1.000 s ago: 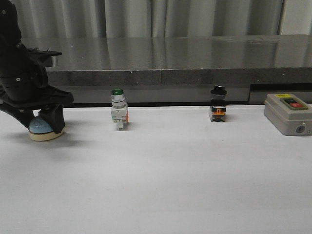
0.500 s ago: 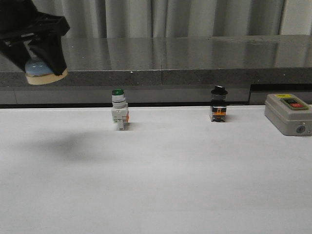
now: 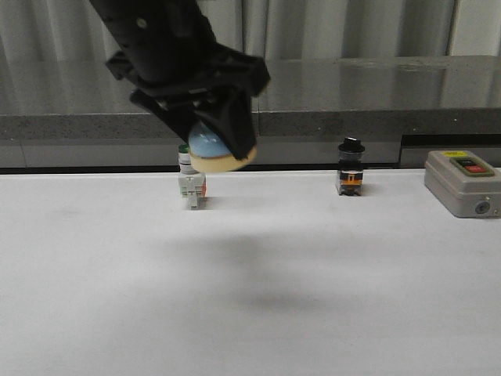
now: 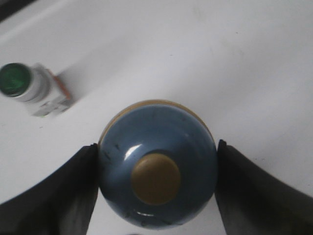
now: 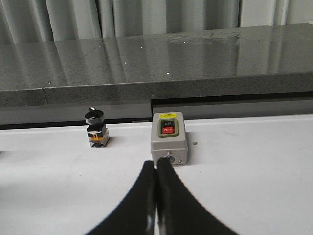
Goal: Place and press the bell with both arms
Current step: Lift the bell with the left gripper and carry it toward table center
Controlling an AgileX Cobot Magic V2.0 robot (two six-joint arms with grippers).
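My left gripper (image 3: 215, 149) is shut on the bell (image 3: 210, 148), a light-blue glossy dome with a cream base. It holds the bell in the air above the white table (image 3: 313, 298), just in front of the green-capped switch (image 3: 190, 180). In the left wrist view the bell (image 4: 157, 164) sits between the two black fingers (image 4: 63, 193), its cream button facing the camera. My right gripper (image 5: 156, 169) is shut and empty, well above the table, short of the grey box (image 5: 168, 138). The right arm does not show in the front view.
A green-capped white switch (image 4: 29, 88) stands at the back left of centre. A black-knob selector switch (image 3: 351, 167) stands at the back right of centre, and a grey box with red and green buttons (image 3: 463, 182) at the far right. A dark stone ledge (image 3: 329, 102) runs behind the table.
My left gripper lifted the bell off the table at the far left, then carried it right, to above the table near the green-capped switch.
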